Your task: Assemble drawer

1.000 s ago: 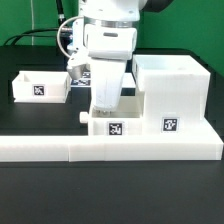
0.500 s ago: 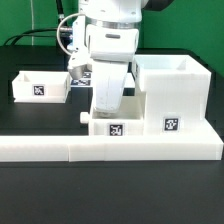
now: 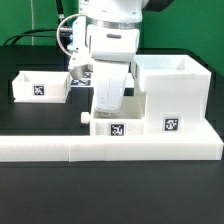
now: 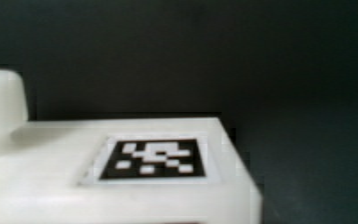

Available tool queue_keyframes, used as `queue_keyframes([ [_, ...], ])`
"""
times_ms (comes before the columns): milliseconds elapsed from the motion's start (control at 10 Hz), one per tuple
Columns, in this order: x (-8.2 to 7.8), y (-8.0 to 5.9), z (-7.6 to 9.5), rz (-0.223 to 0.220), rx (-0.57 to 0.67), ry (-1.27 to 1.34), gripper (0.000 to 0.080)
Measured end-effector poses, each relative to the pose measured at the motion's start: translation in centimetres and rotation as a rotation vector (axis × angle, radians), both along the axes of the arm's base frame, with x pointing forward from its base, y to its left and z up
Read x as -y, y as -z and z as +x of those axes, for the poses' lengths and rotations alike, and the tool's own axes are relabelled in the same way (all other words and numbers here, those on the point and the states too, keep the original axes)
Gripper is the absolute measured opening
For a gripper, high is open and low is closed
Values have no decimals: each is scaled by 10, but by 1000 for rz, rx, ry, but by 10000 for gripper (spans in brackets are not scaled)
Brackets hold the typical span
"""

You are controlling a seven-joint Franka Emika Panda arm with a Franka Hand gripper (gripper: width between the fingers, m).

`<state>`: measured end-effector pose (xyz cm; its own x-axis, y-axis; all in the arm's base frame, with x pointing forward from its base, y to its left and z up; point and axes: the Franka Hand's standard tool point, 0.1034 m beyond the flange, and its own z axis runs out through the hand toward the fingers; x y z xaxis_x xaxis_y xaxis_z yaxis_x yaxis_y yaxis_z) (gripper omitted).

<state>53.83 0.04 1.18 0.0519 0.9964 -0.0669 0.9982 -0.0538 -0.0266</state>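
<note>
The drawer is early in assembly, as I judge it: the housing (image 3: 170, 95) stands upright on the surface (image 3: 110, 195) against the wall (image 3: 110, 150), and neither tray is in it yet. My gripper (image 3: 106, 108) hangs straight down over the knobbed tray (image 3: 104, 127), which sits just beside the housing on the exterior view's left, its knob (image 3: 84, 117) pointing away from the housing. I cannot tell whether my gripper is open or clamped on the tray's rim; my own arm hides the fingers, and the wrist view shows only the tray's white face with its tag (image 4: 153, 160). The other tray (image 3: 40, 88) lies well apart, farther to the exterior view's left. Both trays must go into the housing. What I see of the other tray's inside and the housing's open top looks empty; the knobbed tray's inside is hidden.
</note>
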Motion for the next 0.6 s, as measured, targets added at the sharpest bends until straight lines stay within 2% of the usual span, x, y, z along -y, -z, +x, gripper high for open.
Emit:
queue_keyframes([
  [600,0,0,1,0,1,-6,42],
])
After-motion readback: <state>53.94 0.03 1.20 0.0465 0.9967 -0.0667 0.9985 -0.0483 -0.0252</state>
